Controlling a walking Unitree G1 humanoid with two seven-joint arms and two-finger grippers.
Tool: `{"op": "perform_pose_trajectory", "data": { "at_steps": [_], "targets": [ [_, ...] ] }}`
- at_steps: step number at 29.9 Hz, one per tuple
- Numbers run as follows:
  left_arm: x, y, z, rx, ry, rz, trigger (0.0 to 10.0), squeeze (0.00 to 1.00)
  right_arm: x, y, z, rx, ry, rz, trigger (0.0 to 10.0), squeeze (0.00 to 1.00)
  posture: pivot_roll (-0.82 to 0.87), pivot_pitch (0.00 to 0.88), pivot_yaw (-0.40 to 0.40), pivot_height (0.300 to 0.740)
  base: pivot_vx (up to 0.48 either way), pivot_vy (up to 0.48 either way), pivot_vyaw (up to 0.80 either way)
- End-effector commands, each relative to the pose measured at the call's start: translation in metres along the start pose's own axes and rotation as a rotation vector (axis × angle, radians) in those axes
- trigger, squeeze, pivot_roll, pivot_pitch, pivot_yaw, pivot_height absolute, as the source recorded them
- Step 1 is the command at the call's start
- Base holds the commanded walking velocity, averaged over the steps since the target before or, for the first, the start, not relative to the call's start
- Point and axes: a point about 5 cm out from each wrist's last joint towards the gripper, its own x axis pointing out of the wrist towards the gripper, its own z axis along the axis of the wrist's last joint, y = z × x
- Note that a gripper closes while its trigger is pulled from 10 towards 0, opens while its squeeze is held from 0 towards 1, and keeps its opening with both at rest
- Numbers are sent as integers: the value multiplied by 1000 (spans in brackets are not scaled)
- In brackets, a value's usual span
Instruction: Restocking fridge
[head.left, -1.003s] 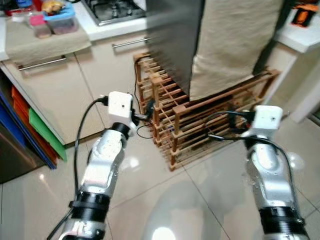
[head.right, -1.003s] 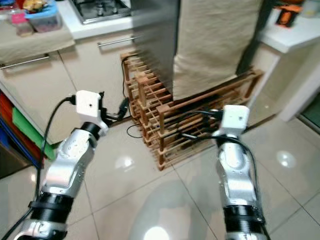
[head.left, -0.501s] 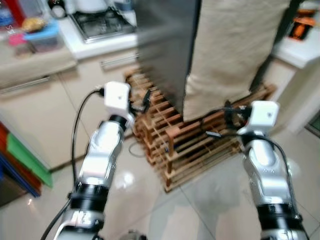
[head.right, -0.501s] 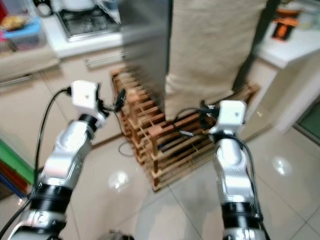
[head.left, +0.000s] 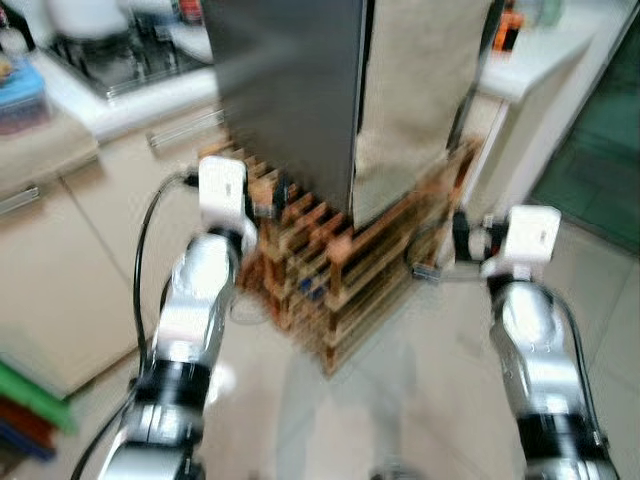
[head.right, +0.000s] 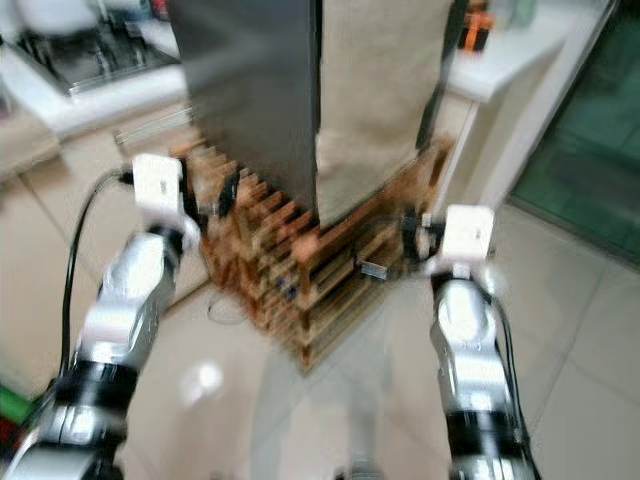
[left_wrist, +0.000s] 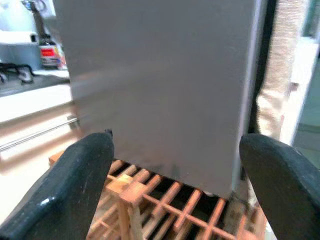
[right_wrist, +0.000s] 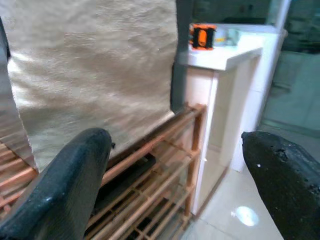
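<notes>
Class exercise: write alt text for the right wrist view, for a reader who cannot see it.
Two black fingers of the right gripper, spread wide with nothing between them, frame a beige cloth hanging over a wooden slatted rack. Beside it stands a white counter with an orange and black object on top, above a glossy tiled floor.

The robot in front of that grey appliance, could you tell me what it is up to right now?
Nothing is being handled yet. The robot faces a tall grey fridge that stands on a wooden slatted rack, with a beige cloth draped down its side. Both arms are raised: the left claw is open toward the grey panel, and the right claw is open toward the cloth and rack. Both claws are empty. The head views are blurred.
</notes>
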Motion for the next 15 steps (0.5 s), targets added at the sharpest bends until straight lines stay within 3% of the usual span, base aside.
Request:
{"op": "perform_pose_trajectory", "data": {
  "at_steps": [1,4,11,12,15],
  "targets": [
    [-3,-2,4,1,-28,-18,10000,0,1,-1,9,10,-40,-9,10000,0,-152,19,38,740,0,0,0],
    [-8,-10,8,-35,-57,-72,10000,0,-3,-5,14,33,-68,-28,10000,0,-153,28,38,740,0,0,-596],
    [-4,-12,9,5,-59,-53,10000,0,-3,-4,13,24,-60,-15,10000,0,-157,30,38,740,0,0,-602],
    [-3,-16,10,-62,-50,-87,10000,0,-1,-3,13,24,-61,-3,10000,0,-157,30,39,740,0,0,-600],
    [-3,-17,13,-31,-51,-90,10000,0,-1,0,14,6,-56,12,10000,0,-153,31,40,740,0,0,-596]
  ]
}}
